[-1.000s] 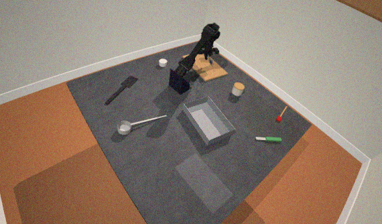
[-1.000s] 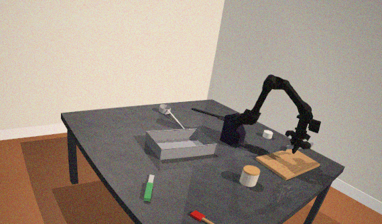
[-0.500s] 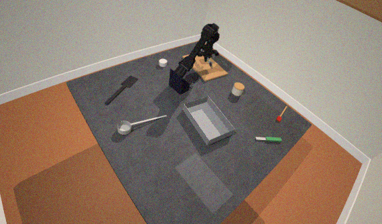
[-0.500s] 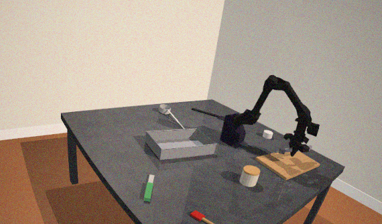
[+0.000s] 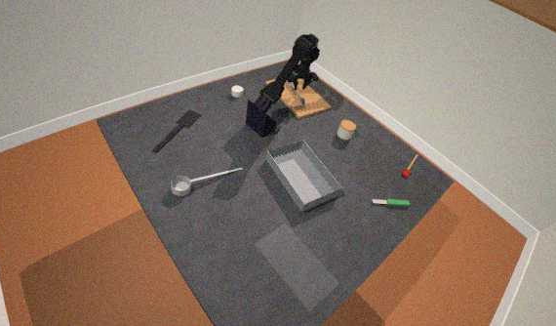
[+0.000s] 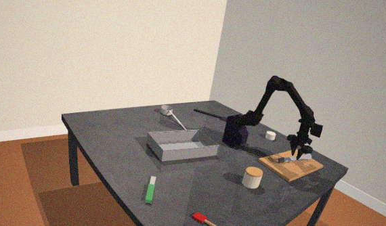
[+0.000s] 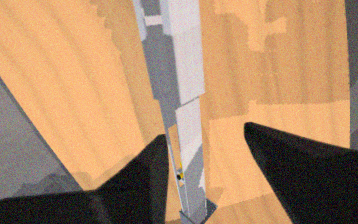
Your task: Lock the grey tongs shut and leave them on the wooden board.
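Observation:
The grey tongs (image 5: 301, 101) (image 6: 306, 156) (image 7: 190, 60) lie along the wooden board (image 5: 318, 107) (image 6: 290, 175) (image 7: 55, 100). Their two arms are close together, with a narrow gap between them in the wrist view. The lock inside the hinge can be seen. My gripper (image 5: 301, 88) (image 6: 296, 157) (image 7: 205, 135) is open and low over the board. Its fingers stand on either side of the tongs; in the wrist view the left fingertip is very near one arm and the right one is clear of the tongs. The roasting tin (image 5: 323, 201) (image 6: 189, 154) holds no tongs.
A lidded jar (image 5: 346, 131) (image 6: 252, 179) stands near the board. A small white pot (image 5: 237, 92) (image 6: 270, 136) is behind the arm's base. A ladle-like pan (image 5: 180, 186) (image 6: 166, 110), a black spatula (image 5: 177, 130), a green-handled knife (image 5: 398, 202) (image 6: 149, 193) and a red brush (image 5: 406, 173) (image 6: 199, 217) lie farther off.

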